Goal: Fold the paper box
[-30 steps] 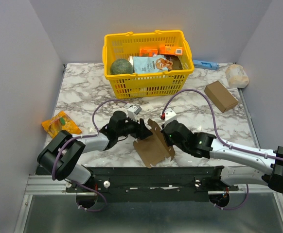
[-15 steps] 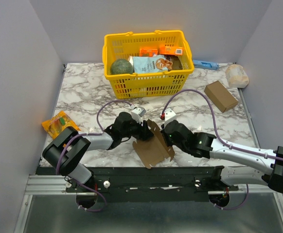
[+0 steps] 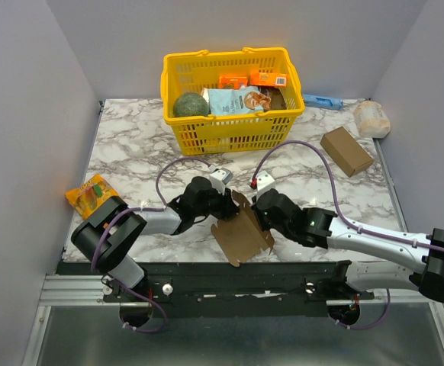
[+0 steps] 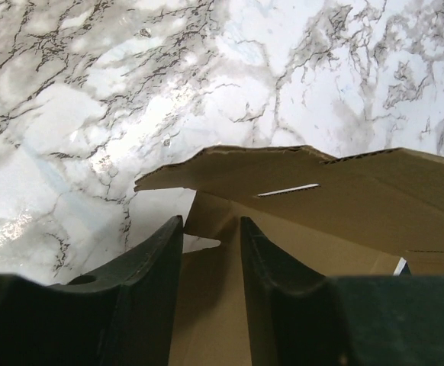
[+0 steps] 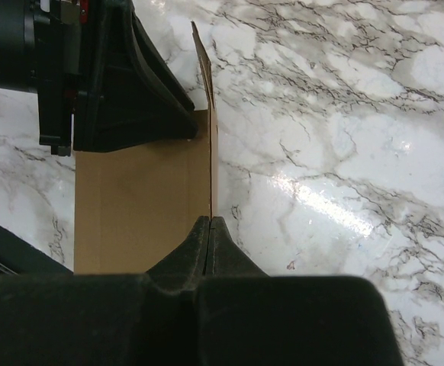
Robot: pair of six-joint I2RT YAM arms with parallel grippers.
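The paper box [image 3: 243,235] is a thin brown cardboard piece lying partly unfolded at the table's near edge, between both arms. My right gripper [image 3: 257,216] is shut on the thin edge of an upright flap; in the right wrist view [image 5: 209,220] the flap [image 5: 207,114] runs straight out from the closed fingertips. My left gripper [image 3: 223,207] is at the box's upper left. Its fingers [image 4: 155,267] stand a little apart over a cardboard panel [image 4: 336,198], with a flap crease between them. The left gripper's black body shows in the right wrist view [image 5: 123,84].
A yellow basket [image 3: 172,76] with groceries stands at the back centre. A blocky brown carton [image 3: 346,150] and a white packet [image 3: 371,118] lie at the right, a blue item [image 3: 323,101] behind them. An orange snack packet [image 3: 94,193] lies at the left.
My left gripper has come down and is closing at the box's upper left flap. The box has shifted slightly. The right gripper has kept its hold.
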